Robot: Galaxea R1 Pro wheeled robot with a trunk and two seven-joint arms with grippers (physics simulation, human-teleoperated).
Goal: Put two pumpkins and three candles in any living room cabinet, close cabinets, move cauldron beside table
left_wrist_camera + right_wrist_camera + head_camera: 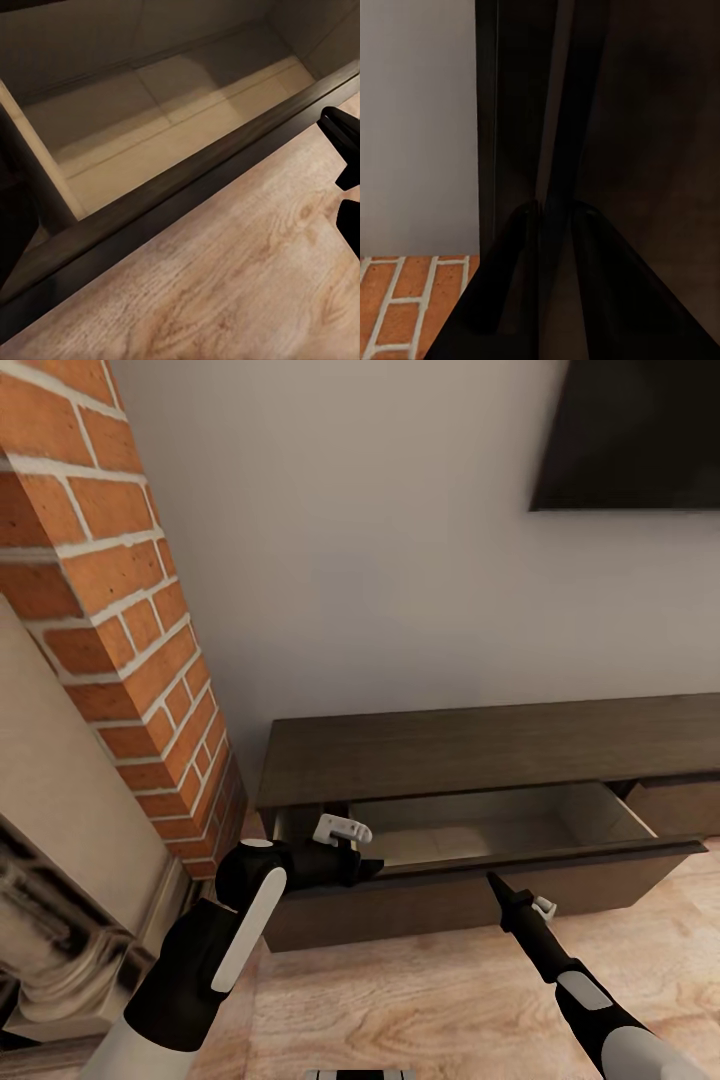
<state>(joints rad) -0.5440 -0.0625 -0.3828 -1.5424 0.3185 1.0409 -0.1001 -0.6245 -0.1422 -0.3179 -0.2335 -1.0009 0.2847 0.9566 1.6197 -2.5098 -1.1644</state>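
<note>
Cabinet (pixel 480 750) drawer (pixel 480 830) stands open, nothing visible inside. Right gripper (pixel 555 214) fingers straddle the drawer front's edge; left gripper (pixel 350 860) finger state indeterminate.

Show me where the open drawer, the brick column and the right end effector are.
open drawer (pixel 480 830): head view, on its pale inner floor.
brick column (pixel 110 590): head view, on its front face.
right end effector (pixel 497 883): head view, at its fingertips by the drawer front.

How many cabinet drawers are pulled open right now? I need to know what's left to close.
1. The open drawer is at the cabinet's left end, its interior bare where visible. The front to its right sits pushed in. More fronts may lie beyond the frame.
</note>
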